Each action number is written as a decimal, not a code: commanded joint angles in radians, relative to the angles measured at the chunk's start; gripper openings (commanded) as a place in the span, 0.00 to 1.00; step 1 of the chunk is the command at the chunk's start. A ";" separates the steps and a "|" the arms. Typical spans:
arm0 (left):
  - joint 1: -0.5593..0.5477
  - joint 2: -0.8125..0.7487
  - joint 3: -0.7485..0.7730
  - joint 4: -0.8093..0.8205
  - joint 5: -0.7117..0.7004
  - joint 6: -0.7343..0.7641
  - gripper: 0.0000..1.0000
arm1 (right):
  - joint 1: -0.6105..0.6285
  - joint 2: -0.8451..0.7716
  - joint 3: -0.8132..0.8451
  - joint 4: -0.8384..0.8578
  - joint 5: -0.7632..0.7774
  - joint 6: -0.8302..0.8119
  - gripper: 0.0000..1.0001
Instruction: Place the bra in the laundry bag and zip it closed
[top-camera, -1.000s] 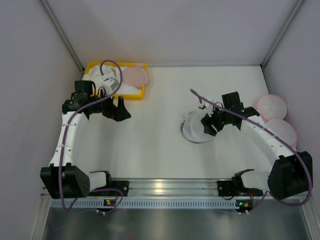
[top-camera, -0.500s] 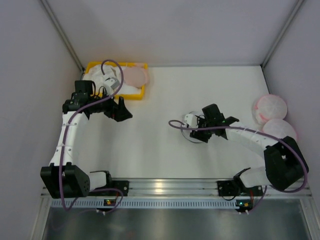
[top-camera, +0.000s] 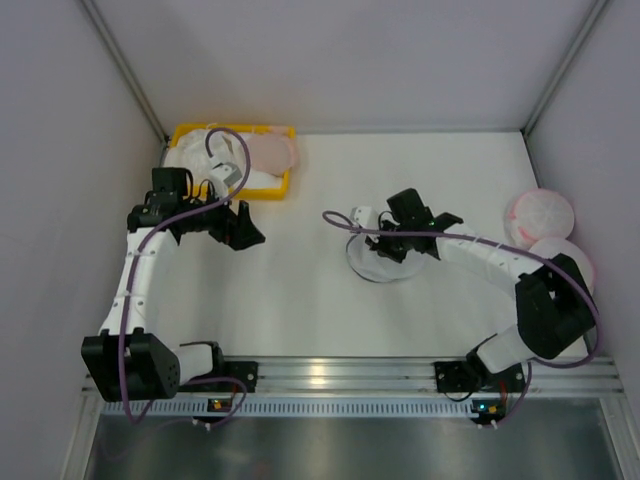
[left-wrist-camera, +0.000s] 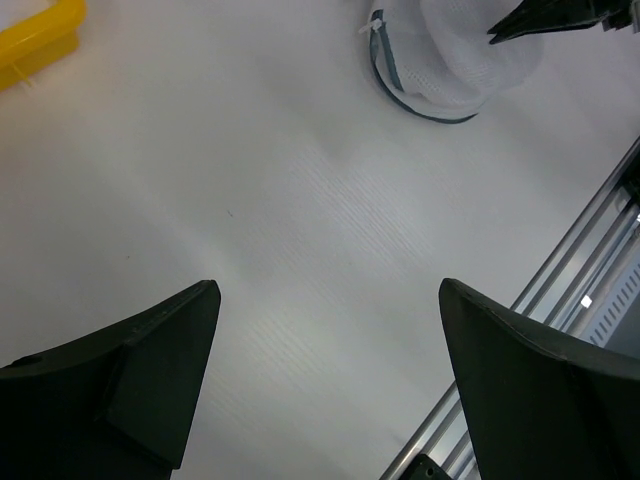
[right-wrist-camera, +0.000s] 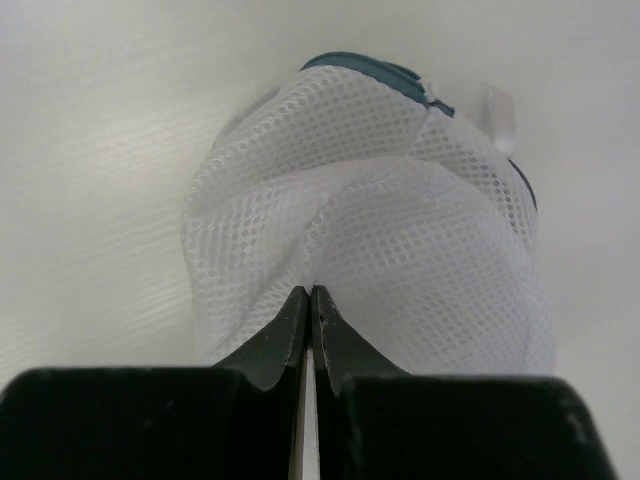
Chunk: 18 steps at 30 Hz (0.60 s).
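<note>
The laundry bag (top-camera: 368, 266), white mesh with a dark grey zipper rim, lies bunched near the table's middle. My right gripper (top-camera: 386, 250) is shut, pinching a fold of the laundry bag's (right-wrist-camera: 400, 230) mesh between its fingertips (right-wrist-camera: 311, 292). The pale pink bra (top-camera: 271, 152) rests on the right end of the yellow tray (top-camera: 283, 187) at the back left. My left gripper (top-camera: 245, 226) hovers open just in front of that tray, nothing between its fingers (left-wrist-camera: 328, 290). The left wrist view shows the bag (left-wrist-camera: 440, 65) far off with the right fingertips above it.
White lumpy garments (top-camera: 197, 153) fill the tray's left side. Two round mesh pouches with pink rims (top-camera: 542, 212) (top-camera: 566, 260) lie at the right wall. The yellow tray's corner (left-wrist-camera: 40, 30) shows in the left wrist view. A metal rail (top-camera: 330, 375) runs along the near edge.
My right arm has swung left, its gripper has shut on the bag's mesh, and the bag has shifted left with it. The left arm has barely moved.
</note>
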<state>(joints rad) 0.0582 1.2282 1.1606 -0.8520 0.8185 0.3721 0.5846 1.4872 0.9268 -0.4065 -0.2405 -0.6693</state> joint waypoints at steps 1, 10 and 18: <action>-0.001 -0.050 -0.019 0.036 0.030 0.057 0.96 | 0.020 -0.051 0.139 -0.107 -0.175 0.157 0.00; -0.029 -0.039 -0.042 0.036 0.004 0.129 0.96 | -0.020 -0.009 0.317 -0.193 -0.509 0.431 0.00; -0.149 0.001 -0.059 0.042 -0.047 0.162 0.95 | -0.349 0.204 0.307 0.007 -0.893 0.821 0.00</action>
<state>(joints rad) -0.0597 1.2167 1.1076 -0.8478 0.7696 0.4980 0.3618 1.6150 1.2293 -0.5083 -0.9352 -0.0525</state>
